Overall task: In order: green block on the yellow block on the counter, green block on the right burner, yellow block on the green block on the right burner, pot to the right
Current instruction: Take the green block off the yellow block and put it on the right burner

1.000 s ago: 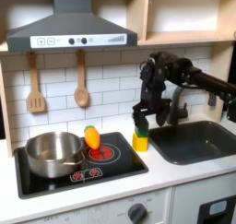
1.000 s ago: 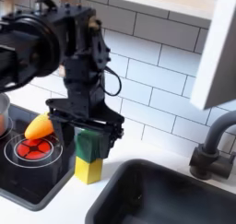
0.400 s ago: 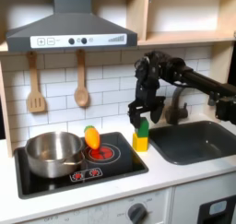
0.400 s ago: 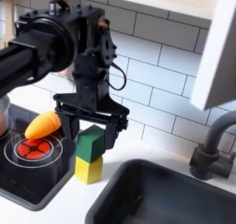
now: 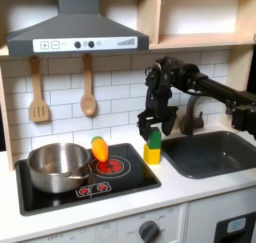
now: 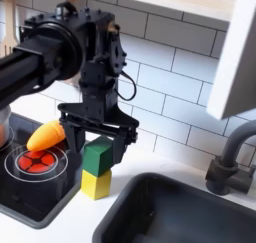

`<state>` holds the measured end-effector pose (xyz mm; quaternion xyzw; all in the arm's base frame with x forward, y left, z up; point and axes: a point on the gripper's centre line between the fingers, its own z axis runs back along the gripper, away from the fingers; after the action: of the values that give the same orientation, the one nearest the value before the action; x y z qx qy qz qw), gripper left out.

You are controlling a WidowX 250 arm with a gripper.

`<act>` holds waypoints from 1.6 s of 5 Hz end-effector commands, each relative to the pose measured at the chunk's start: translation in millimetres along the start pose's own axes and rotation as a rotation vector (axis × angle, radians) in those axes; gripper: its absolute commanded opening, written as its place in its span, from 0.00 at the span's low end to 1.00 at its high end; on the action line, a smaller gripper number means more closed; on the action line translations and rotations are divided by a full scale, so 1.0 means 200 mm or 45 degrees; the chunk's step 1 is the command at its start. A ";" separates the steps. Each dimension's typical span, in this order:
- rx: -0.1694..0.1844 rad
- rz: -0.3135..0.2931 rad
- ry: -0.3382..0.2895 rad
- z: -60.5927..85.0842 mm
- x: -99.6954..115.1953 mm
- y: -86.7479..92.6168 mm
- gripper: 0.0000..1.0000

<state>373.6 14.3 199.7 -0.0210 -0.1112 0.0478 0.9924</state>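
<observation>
Green block stacked on yellow; the grasp comes next.
Hand (image 6: 97, 139) hangs spread above green block (image 6: 98, 155) on yellow block (image 6: 96, 183); next, descend, clamp, carry to burner (image 6: 36, 163).

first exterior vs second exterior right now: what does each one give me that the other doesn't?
First exterior view: the whole pot on the hob, the range hood, a spatula and a spoon hanging on the wall, the full sink.

Second exterior view: a close look at the open gripper with fingers on either side of the green block's top, and the faucet base.

Both: green block on the yellow block, the orange toy by the right burner.
</observation>
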 end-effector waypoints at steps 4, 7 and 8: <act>0.019 -0.040 0.026 -0.04 -0.03 0.01 0.24; 0.020 -0.021 0.022 -0.04 -0.02 0.02 0.00; -0.003 0.013 0.019 -0.01 0.00 0.04 0.00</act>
<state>371.5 29.9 193.0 -0.0139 -0.0963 0.0581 0.9936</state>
